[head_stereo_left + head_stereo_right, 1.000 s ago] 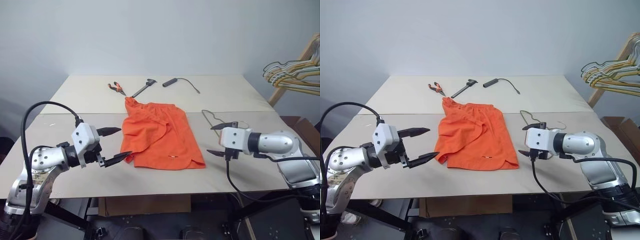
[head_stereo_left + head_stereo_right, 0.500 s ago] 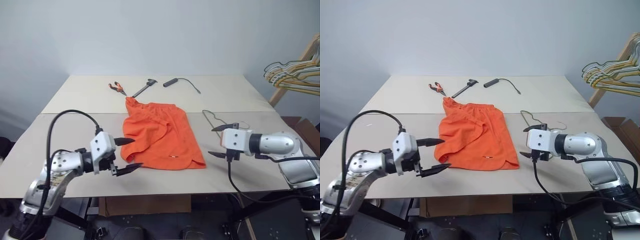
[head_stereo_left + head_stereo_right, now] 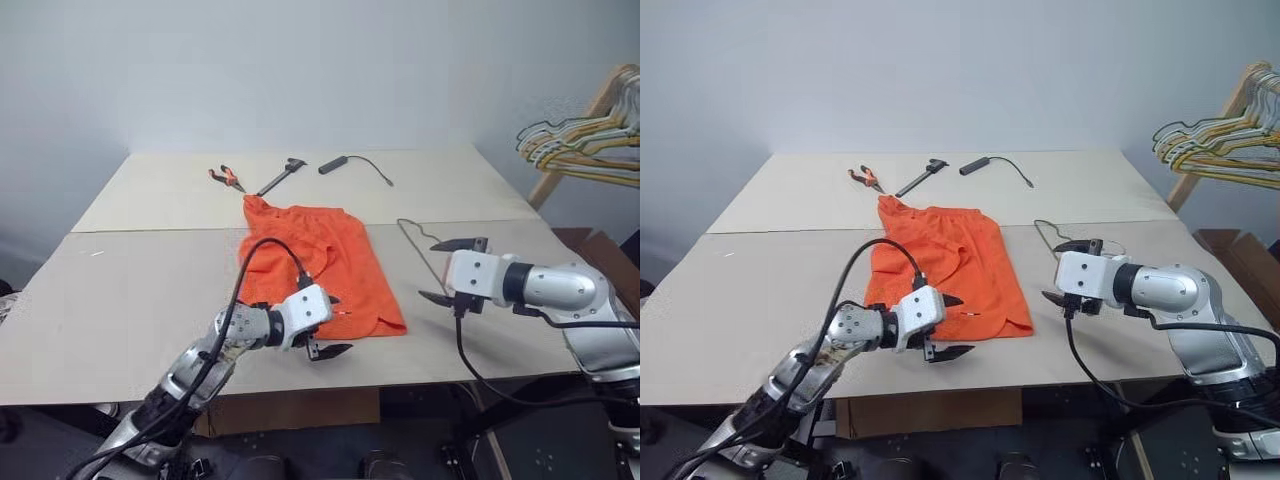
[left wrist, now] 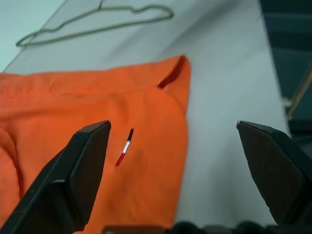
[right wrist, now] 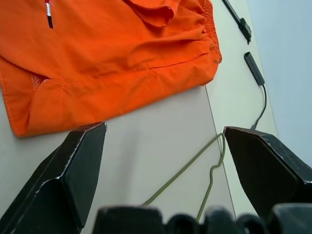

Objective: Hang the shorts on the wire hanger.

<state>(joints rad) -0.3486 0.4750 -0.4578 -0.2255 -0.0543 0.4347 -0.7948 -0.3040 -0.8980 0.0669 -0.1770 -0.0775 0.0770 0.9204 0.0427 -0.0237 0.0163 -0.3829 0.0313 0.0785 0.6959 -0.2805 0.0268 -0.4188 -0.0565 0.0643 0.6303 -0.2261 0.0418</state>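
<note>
Both claws gape wide and hold nothing: the left gripper (image 3: 328, 325) hangs over the near hem of the shorts (image 3: 318, 263), and the right gripper (image 3: 452, 270) hovers above the bare table (image 3: 130, 290) toward its right edge, just beside the wire hanger (image 3: 416, 245).

Bright orange and thin, the shorts lie flat at the table's middle, the gathered waistband toward the far edge and the curved hems toward the near edge. One leg is folded partly over itself, and a small white and red mark sits near the hem by the left claw.

Just right of the shorts lies the wire hanger, a thin grey-olive wire lying flat, partly hidden behind the right gripper.

Near the far edge lie orange-handled pliers (image 3: 224, 177), a dark long-handled tool (image 3: 279, 175) and a small black bar with a cable (image 3: 352, 164). Off the table's far right corner, a cluster of pale hangers (image 3: 575, 152) hangs on a wooden rack.
</note>
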